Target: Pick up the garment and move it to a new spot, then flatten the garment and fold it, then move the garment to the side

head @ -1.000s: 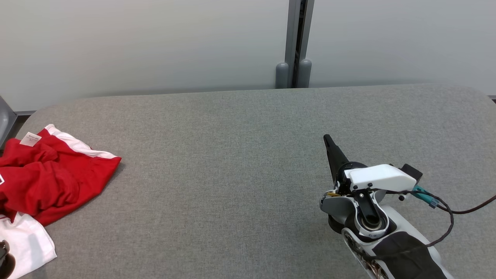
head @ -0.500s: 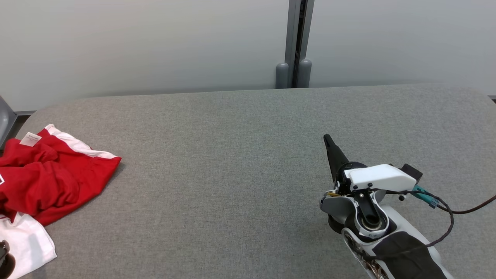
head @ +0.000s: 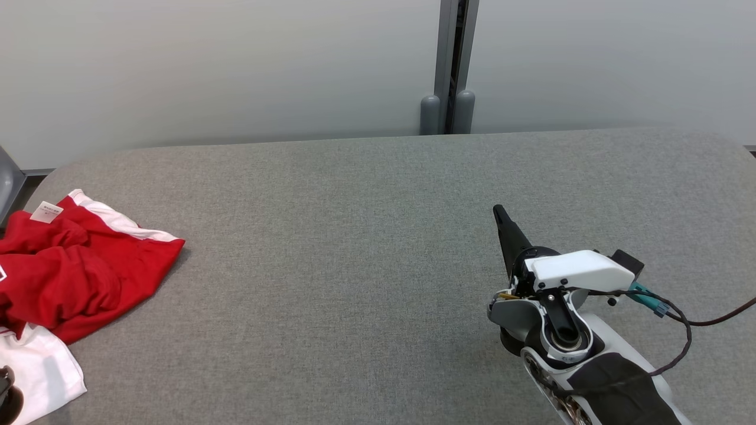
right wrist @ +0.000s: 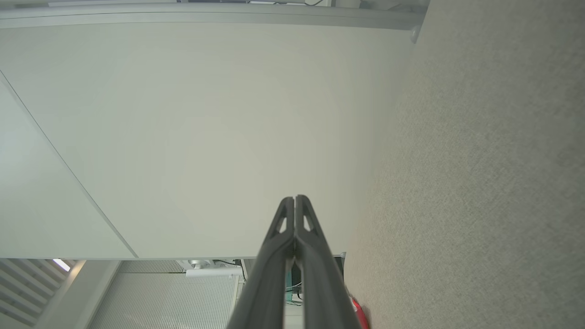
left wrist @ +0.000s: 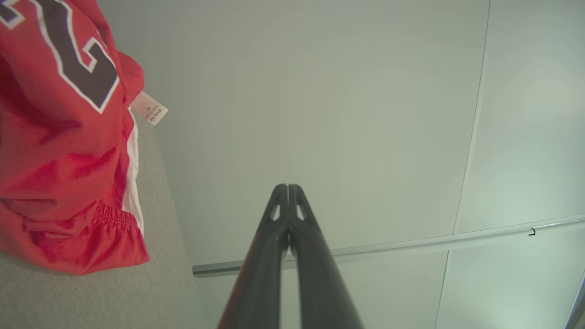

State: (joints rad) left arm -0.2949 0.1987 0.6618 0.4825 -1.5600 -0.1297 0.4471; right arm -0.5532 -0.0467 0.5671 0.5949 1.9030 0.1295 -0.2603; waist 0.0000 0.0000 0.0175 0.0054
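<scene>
The garment, a red piece with white trim and a white tag, lies crumpled at the far left of the grey table. The left wrist view shows the garment with a dark number outlined in white on it. My left gripper is shut and empty, beside the garment and pointing at the pale wall. My right gripper hovers over the table's right half, far from the garment, fingers together with nothing between them. In the right wrist view its fingers meet at the tips.
A white cloth lies under the garment's near edge at the lower left. A pale wall with a grey post runs behind the table. A dark cable trails from my right wrist.
</scene>
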